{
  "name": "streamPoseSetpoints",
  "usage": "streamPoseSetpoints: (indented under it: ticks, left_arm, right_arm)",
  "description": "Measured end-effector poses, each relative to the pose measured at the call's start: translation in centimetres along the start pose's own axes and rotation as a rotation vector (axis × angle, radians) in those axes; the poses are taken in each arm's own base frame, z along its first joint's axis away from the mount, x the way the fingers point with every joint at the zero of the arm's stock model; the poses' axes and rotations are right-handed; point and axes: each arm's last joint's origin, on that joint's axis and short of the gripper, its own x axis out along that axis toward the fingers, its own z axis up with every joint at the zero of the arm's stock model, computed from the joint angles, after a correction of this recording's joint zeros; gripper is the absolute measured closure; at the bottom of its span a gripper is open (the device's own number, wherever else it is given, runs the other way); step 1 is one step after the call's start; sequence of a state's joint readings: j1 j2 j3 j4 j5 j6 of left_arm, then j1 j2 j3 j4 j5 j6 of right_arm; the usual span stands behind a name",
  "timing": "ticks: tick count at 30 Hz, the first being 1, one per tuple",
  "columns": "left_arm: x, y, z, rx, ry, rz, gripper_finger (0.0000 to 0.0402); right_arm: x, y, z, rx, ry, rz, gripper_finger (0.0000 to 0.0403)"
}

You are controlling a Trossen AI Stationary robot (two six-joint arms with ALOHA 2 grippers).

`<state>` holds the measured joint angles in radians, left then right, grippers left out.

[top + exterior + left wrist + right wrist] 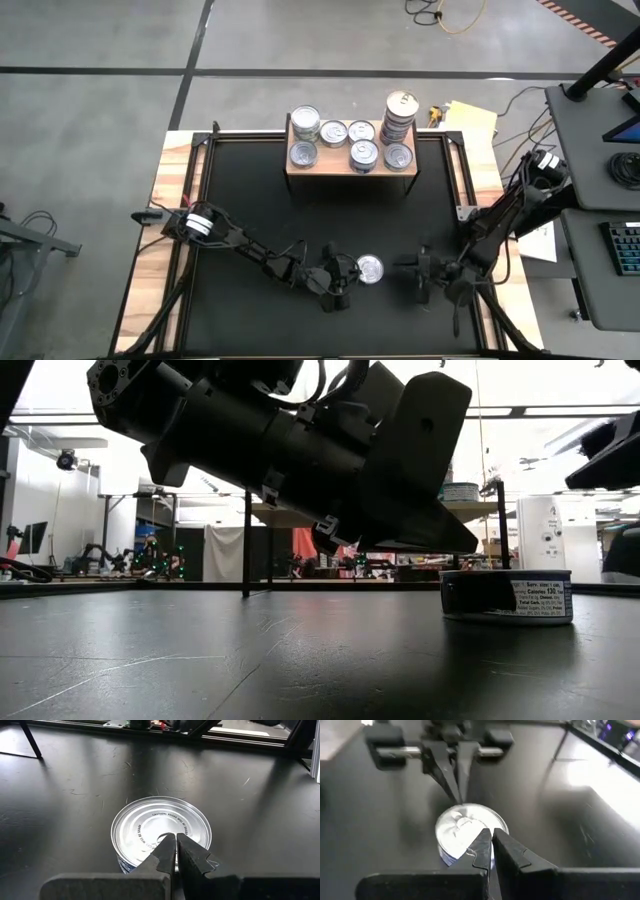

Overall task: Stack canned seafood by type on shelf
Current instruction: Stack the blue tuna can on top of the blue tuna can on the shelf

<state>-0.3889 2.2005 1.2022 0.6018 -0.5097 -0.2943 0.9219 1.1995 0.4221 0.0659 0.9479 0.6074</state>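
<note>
One silver-topped can (370,268) stands on the black tabletop, near the front edge; it also shows as the can (160,827) and the can (507,597). My left gripper (176,837) is shut. Its tips are over the can's top from the table's left, and the low view shows a gap below those tips (472,547). My right gripper (490,834) is shut and points at the can from the table's right, a little apart from it (408,265). The shelf (352,168) at the far side holds several cans, among them a tall stack (400,118).
Bare black tabletop (330,215) lies between the lone can and the shelf. Wooden strips (165,210) and dark rails edge the table. Yellow paper (472,118) lies behind the shelf's right end. A desk with a keyboard (622,245) stands off the table's right.
</note>
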Motion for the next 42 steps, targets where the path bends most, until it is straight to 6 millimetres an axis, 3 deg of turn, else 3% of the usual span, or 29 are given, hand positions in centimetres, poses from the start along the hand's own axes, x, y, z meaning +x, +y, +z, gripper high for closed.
streamPoseSetpoints:
  ticks: [10,16,21,27,35,42]
  left_arm:
    - [0.0,0.0,0.0,0.043,0.004,0.003,0.0401]
    - [0.0,0.0,0.0,0.044,0.004,0.004,0.0401]
    - [0.0,0.0,0.0,0.046,0.004,0.004,0.0401]
    - [0.0,0.1,-0.3,0.060,0.029,0.011,0.0401]
    - [0.0,0.2,-0.5,0.049,0.048,0.017,0.0401]
    - [0.0,0.1,-0.7,0.024,0.063,0.021,0.0401]
  right_arm:
    - [0.7,0.7,2.6,-0.077,-0.180,0.175,0.0394]
    - [1.8,-0.5,2.5,-0.113,-0.155,0.182,0.0394]
    - [2.8,-2.4,1.1,0.046,-0.090,0.124,0.0394]
    - [2.9,-2.8,0.4,0.264,0.051,0.103,0.0394]
    - [2.6,-2.6,1.2,0.443,0.296,-0.010,0.0394]
    - [2.5,-1.9,2.7,0.496,0.332,0.053,0.0389]
